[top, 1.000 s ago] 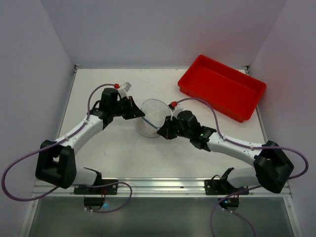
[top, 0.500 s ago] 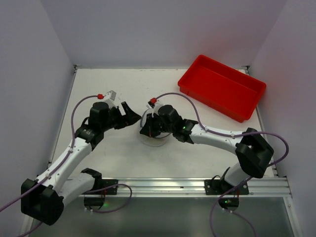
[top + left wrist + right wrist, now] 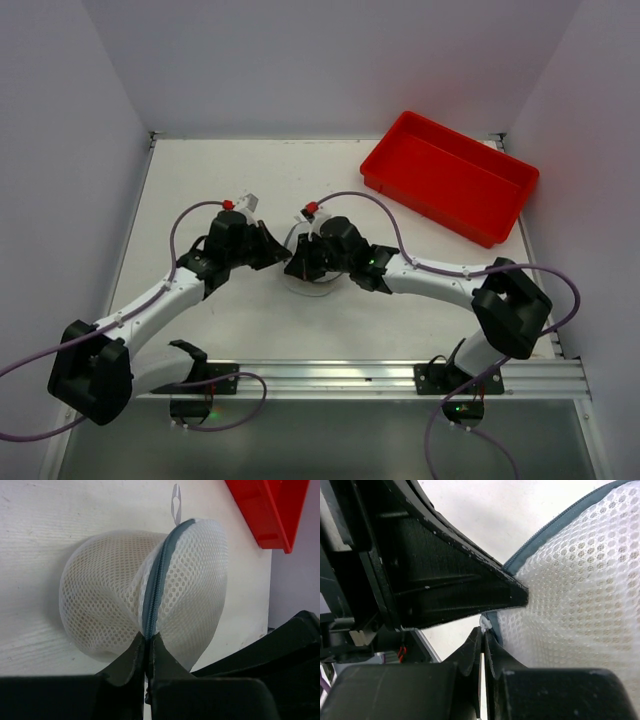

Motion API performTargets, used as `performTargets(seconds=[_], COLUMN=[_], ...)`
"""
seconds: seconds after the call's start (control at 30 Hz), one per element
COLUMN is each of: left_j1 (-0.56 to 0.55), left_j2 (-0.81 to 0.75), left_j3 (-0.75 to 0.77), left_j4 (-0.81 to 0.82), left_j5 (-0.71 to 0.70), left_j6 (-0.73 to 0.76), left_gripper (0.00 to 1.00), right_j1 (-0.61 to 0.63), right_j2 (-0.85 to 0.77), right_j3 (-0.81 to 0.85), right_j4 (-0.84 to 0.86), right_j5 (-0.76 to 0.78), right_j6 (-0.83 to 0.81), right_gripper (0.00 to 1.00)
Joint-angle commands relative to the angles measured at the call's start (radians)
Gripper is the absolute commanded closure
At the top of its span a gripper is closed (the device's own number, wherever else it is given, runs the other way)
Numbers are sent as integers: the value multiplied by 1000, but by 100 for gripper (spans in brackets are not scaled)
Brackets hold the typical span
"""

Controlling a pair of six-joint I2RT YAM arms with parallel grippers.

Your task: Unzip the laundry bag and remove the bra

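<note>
Near the middle of the tabletop (image 3: 220, 180), between my two arms, sits the laundry bag (image 3: 110, 595). From overhead it's mostly covered by the right gripper (image 3: 484, 632), and only slivers of its rim show. On the left wrist view the bag stands on edge with the gray zipper (image 3: 157, 580) running up its middle, zipped as far as I can see. A small pull tab (image 3: 176, 502) pokes out at the far end. The left gripper (image 3: 146, 639) is pinched narrow on the near end of that zipper seam. The right gripper is closed tight on a small white bit at the bag's rim; tab or mesh, can't tell. A tan tint shows through the mesh on one half, contents unreadable. The red tray (image 3: 450, 175) is well apart at the far right, cut off on the left wrist view.
</note>
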Motion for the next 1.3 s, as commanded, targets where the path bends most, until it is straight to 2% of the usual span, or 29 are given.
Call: performTargets(seconds=[0.0, 0.17, 0.33, 0.47, 0.5, 0.57, 0.63, 0.67, 0.7, 0.73, 0.83, 0.93, 1.07, 1.1, 1.17, 1.27], left_j1=[-3, 23, 112, 140, 143, 146, 146, 146, 146, 146, 145, 122, 60, 41, 21, 4], left_j2=[33, 82, 158, 240, 272, 289, 263, 241, 185, 153, 22, -85, -116, -113, -93, -63], left_j3=[42, 109, 195, 287, 325, 359, 361, 349, 317, 295, 195, 83, 29, 29, 28, 29], left_j4=[29, 2, -17, -61, -84, -113, -113, -112, -125, -139, -156, -100, -63, -60, -52, -50], left_j5=[-62, -96, 25, 57, 63, 86, 106, 94, 62, -14, -51, -10, 7, -1, -13, -22], left_j6=[37, 132, 293, 428, 462, 470, 425, 398, 308, 263, 137, 50, -1, -12, -17, -20], left_gripper=[100, 100, 100, 99, 90, 78, 34, 20, 1, 0, 0, 0, 10, 16, 22, 52], right_j1=[4, -1, -16, -39, -39, -39, -39, -39, -38, -35, -21, -3, 5, 5, 5, 5], right_j2=[-76, -176, -286, -299, -288, -239, -178, -155, -132, -92, -40, 17, 66, 68, 65, 37], right_j3=[-52, -135, -235, -239, -213, -181, -115, -91, -45, -23, 43, 93, 123, 120, 111, 81], right_j4=[32, -29, -112, -112, -111, -74, -45, -22, -7, 9, 64, 92, 112, 115, 115, 106], right_j5=[27, 58, 116, 64, 35, -8, -48, -56, -77, -79, -87, -71, -73, -70, -51, -30], right_j6=[-17, -51, -112, -151, -155, -143, -119, -108, -95, -70, -20, -3, 10, 11, 9, -8], right_gripper=[100, 100, 100, 100, 100, 100, 100, 100, 100, 100, 100, 100, 100, 100, 100, 100])
